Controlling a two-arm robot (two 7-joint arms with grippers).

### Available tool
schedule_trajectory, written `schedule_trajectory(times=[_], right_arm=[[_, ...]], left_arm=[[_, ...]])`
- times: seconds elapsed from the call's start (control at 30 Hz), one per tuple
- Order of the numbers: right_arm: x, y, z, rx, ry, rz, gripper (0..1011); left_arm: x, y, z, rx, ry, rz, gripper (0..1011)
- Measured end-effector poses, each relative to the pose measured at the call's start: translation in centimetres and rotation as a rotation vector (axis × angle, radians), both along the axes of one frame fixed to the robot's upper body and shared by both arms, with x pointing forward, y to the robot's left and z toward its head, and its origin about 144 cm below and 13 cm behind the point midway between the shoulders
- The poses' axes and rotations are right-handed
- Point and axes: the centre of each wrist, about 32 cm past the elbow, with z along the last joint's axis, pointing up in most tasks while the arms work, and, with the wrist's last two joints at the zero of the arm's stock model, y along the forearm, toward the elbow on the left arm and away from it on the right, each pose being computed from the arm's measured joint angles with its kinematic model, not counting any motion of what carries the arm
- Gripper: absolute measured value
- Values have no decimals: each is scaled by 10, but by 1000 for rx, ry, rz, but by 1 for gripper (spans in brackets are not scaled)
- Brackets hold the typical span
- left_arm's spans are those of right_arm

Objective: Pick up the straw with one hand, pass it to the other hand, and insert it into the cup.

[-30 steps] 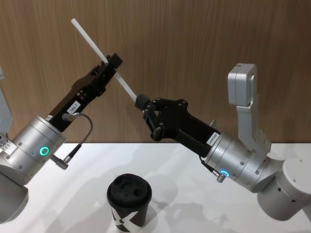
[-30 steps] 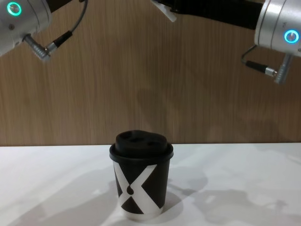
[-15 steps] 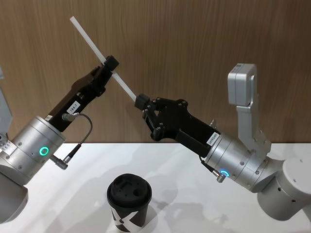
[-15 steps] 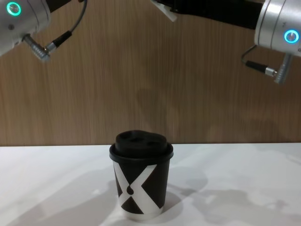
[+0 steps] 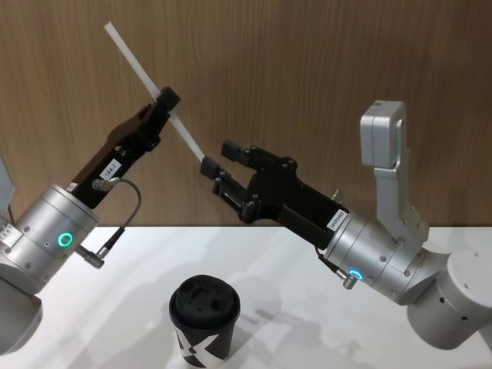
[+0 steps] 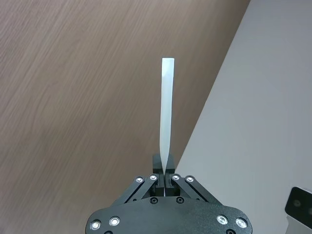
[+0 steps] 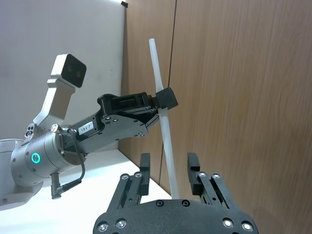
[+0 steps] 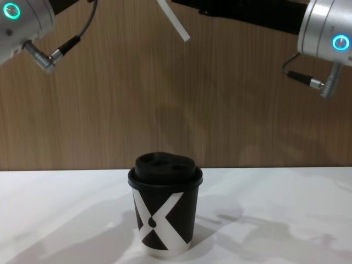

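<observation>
The straw (image 5: 137, 65) hangs in the air well above the bench (image 5: 269, 254), slanted, its upper end high against the wooden wall (image 5: 323, 69) and its lower end pointing down toward the robot's right. The left tool (image 5: 165, 98), on the wrist with the green-teal ring, is clamped on it at about mid-length. In the left wrist view the white shaft rises straight out from between the closed pads.

The right tool (image 5: 219, 156), on the blue-lit wrist, has its fingers spread wide. The straw's lower end sits in the gap between them and appears to touch neither. The cup (image 5: 204, 319) stands below on the bench, upright, with its domed lid (image 8: 165, 165) on, well apart from both tools.

By my reading the hand-over is done and the insertion is left, and that is where trouble lies:
- The lower end lies so near the spread fingers that a careless swing could catch it on one of them and twist the straw in the grip
- A thin, smooth shaft held at one spot can pivot or slide, spoiling the aim
- The straw must be brought upright over the lid, whose opening I cannot make out clearly. A miss would press on the dome, which could bend the straw or tip the light cup
</observation>
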Motion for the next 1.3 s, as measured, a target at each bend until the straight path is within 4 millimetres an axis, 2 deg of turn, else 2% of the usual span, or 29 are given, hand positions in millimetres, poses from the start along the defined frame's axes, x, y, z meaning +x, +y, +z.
schedule_trajectory(times=[0.17, 0.2, 0.3, 0.53, 0.67, 0.93, 1.3], right_arm=[[0, 0, 0, 0, 0, 0, 585], [0, 0, 0, 0, 0, 0, 645], [0, 0, 0, 0, 0, 0, 700], [0, -1, 0, -4, 0, -1, 922], [-2, -3, 0, -12, -3, -4, 1001], [-7, -11, 1, -43, -3, -12, 1001], [-22, -32, -3, -83, 24, -62, 1001]], left_arm=[[0, 1, 0, 0, -3, 3, 7], [0, 2, -1, 3, -3, 4, 8], [-1, 3, 0, 16, -6, 4, 8], [-4, 7, 0, 73, -18, 4, 8], [-6, 9, 1, 116, -24, 0, 8], [-11, 13, 1, 192, -37, -13, 8], [-16, 14, 2, 263, -50, -30, 8]])
